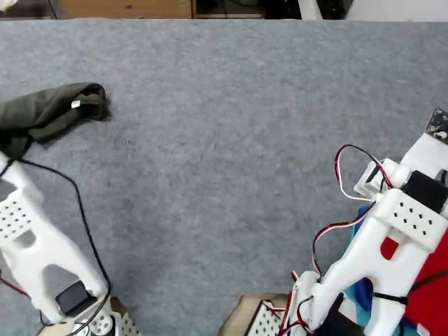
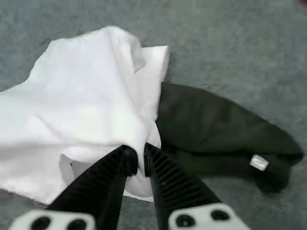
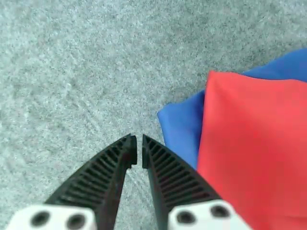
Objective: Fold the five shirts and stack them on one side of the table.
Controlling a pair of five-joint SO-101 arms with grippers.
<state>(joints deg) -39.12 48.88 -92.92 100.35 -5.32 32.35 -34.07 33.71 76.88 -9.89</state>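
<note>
Left gripper point(image 2: 136, 160) first: my jaws are drawn together to a thin slit, and as far as I can judge they pinch a fold of the white shirt point(image 2: 81, 100), whose creases run toward my fingertips. Most of its cloth lies crumpled ahead of my tips. The dark shirt point(image 2: 216, 129) sits just beside them, touching the white one's edge.

To do this step well, I should lift only the white cloth, draw it away from the dark shirt, and spread it flat before folding.

My right gripper point(image 3: 139, 148) is closed on nothing over bare covering. The blue shirt point(image 3: 180, 127) lies just beside its tips, with the red shirt point(image 3: 254, 143) on top.

Only the grey table point(image 1: 245, 126) holds anything: these shirts in two heaps, well apart.
</note>
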